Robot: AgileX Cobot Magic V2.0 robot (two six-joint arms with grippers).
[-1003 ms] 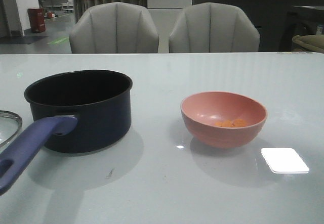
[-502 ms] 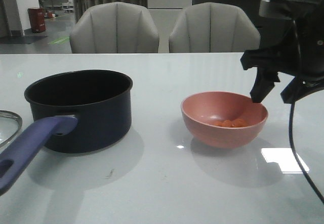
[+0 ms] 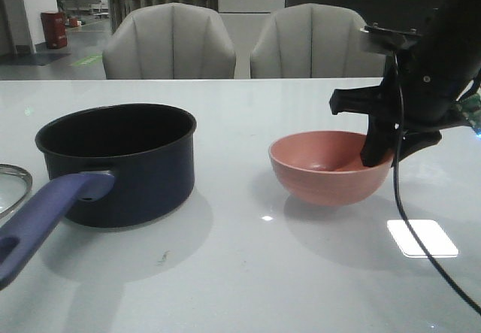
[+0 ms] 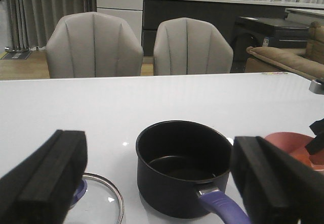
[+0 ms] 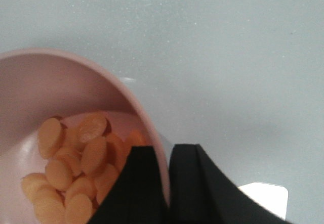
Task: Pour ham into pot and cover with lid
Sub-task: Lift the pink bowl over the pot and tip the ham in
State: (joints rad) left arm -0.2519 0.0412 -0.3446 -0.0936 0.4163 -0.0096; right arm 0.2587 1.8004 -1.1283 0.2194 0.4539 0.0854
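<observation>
Right claw [image 5: 167, 183] pinches pink bowl [image 3: 331, 166] rim, ham slices [image 5: 76, 168] inside, pot [image 3: 120, 160] well apart on counter [image 3: 240, 273]; thin rim pinch risks slipping, spilling ham. Left claw [image 4: 157, 183] spread

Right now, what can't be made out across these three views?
- Ham: hidden behind the bowl wall in the front view.
- Lid: cut off by the frame edge in the front and left wrist views.
- Pot: handle end cropped at the frame edge.
- Left gripper: absent from the front view.
</observation>
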